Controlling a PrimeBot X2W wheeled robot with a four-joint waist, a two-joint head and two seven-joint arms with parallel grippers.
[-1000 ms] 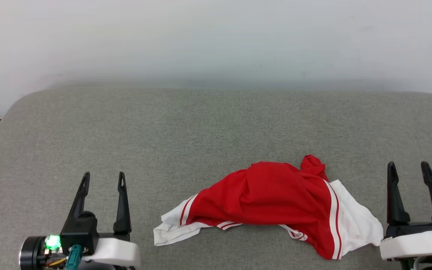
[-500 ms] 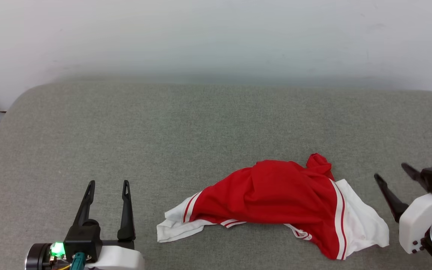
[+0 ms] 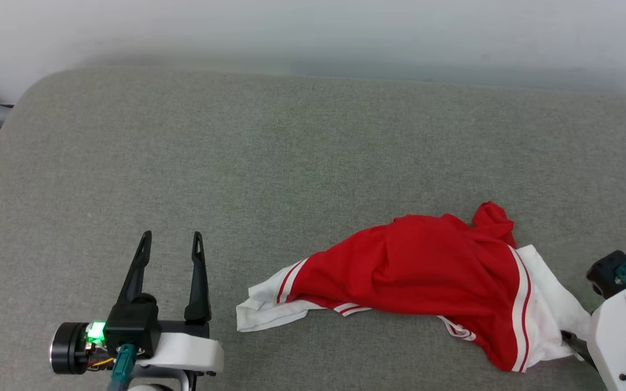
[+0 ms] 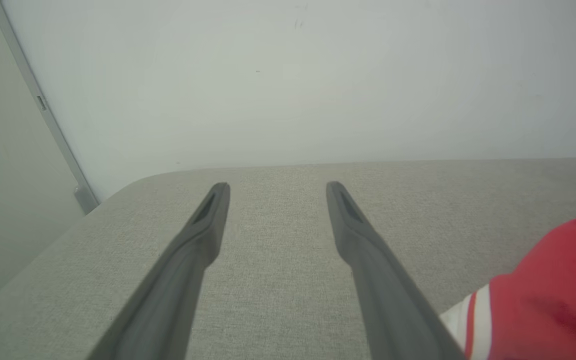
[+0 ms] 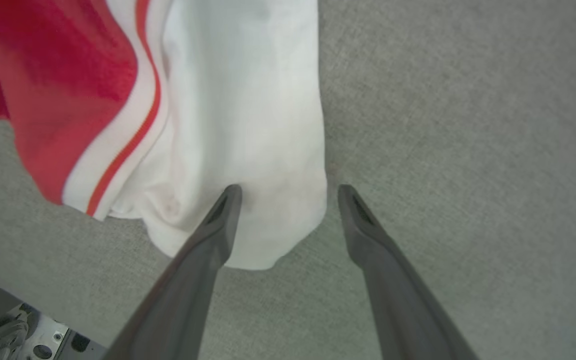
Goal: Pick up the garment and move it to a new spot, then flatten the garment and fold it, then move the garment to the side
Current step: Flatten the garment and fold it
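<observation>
While garment (image 3: 427,271) lies bunched near surface's (image 3: 291,163) front edge, right gripper (image 5: 288,187) straddles its white sleeve hem, released; left gripper (image 3: 171,236) released, empty.

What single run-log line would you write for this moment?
stage: pre-grasp | garment: crumpled on grey surface | left gripper: open, apart | right gripper: open, at white sleeve

- Garment (image 3: 427,266): soft, thin cloth, matt, limp and creased.
- Cushion (image 3: 291,163): woven cloth, matt, with a coarse, even grain.
- Left gripper (image 3: 171,236): fingers (image 4: 368,260) of smooth plastic, matt; shell (image 3: 188,353) of smooth plastic, slightly glossy.
- Wall (image 4: 318,75): smooth, matt, painted look.
</observation>
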